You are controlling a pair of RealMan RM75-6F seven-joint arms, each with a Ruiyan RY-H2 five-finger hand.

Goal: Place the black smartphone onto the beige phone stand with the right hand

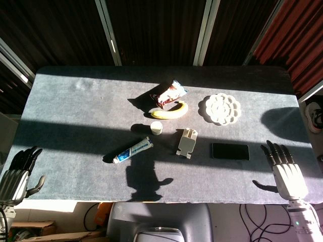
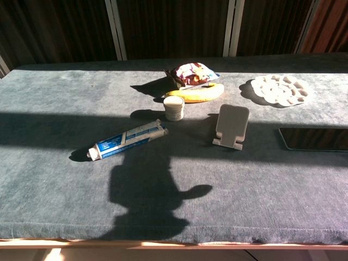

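The black smartphone [image 1: 230, 151] lies flat on the grey table, just right of the beige phone stand [image 1: 186, 142]. In the chest view the smartphone [image 2: 315, 138] reaches the right edge and the stand [image 2: 231, 126] is upright with its front toward me. My right hand [image 1: 283, 170] hovers at the table's front right corner, fingers spread, holding nothing, a short way right of the phone. At the front left corner hovers my left hand [image 1: 19, 174], also empty, with its fingers apart. Neither hand shows in the chest view.
A toothpaste tube [image 1: 132, 150] lies left of the stand. A small white jar [image 1: 156, 128], a banana [image 1: 170, 112] and a snack bag [image 1: 170, 94] sit behind it. A white flower-shaped palette dish [image 1: 221, 108] stands at the back right.
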